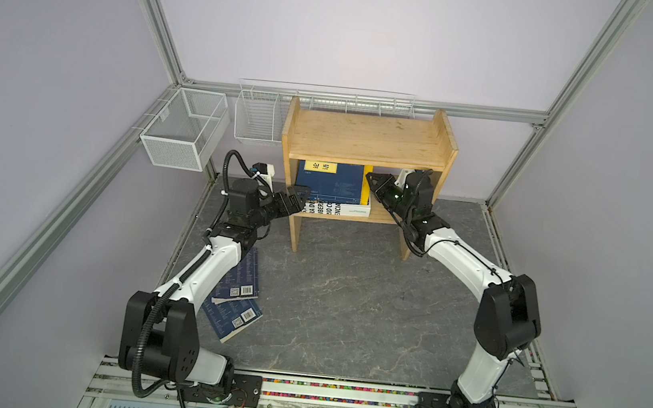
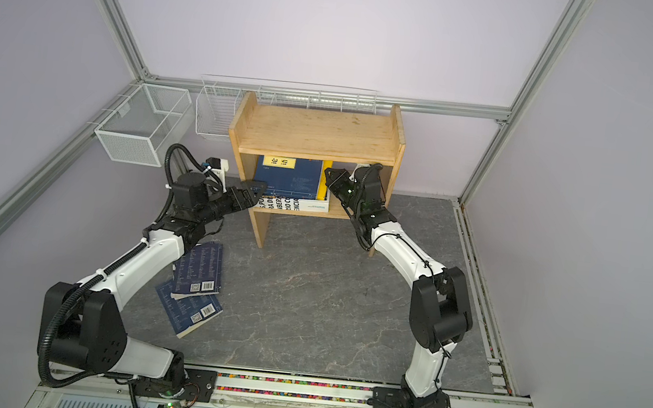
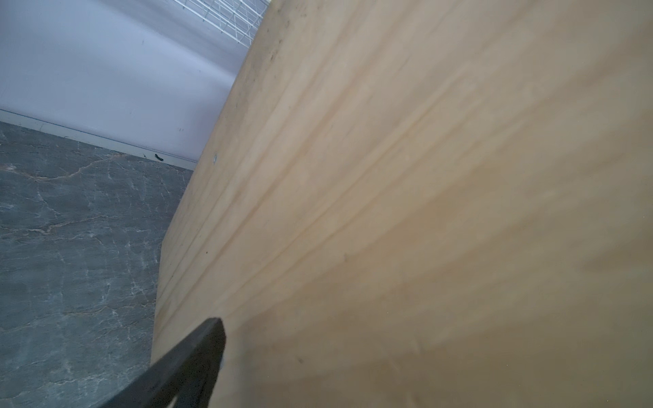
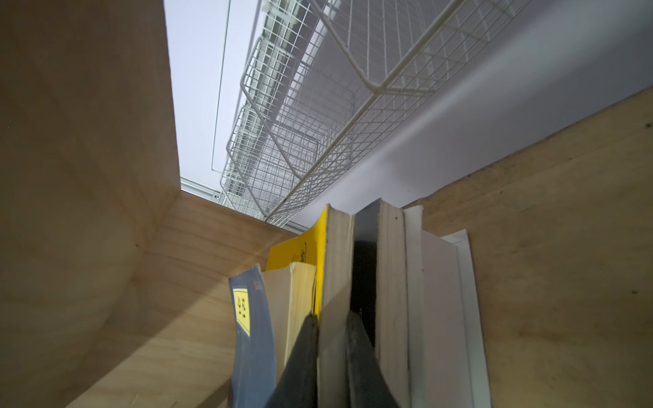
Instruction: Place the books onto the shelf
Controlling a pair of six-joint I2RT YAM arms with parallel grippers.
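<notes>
The pine shelf (image 1: 365, 138) (image 2: 316, 132) stands at the back. Its lower tier holds a navy book (image 1: 329, 184) with a yellow label, a yellow book (image 1: 367, 186) and a thick white book (image 1: 341, 209) lying flat. My right gripper (image 1: 369, 176) (image 4: 330, 318) reaches into that tier and is shut on the yellow book's (image 4: 300, 254) page block, with a black book (image 4: 365, 247) next to it. My left gripper (image 1: 296, 198) (image 2: 253, 190) is open at the shelf's left side panel (image 3: 388, 176); one finger (image 3: 201, 353) shows. Two navy books (image 1: 238, 283) (image 1: 236, 316) lie on the table, partly under the left arm.
A white mesh basket (image 1: 182, 130) hangs on the left wall frame. A white wire basket (image 1: 256, 121) sits left of the shelf, and a long wire basket (image 1: 353, 101) runs behind it. The grey stone-pattern table (image 1: 347, 299) stretches in front of the shelf.
</notes>
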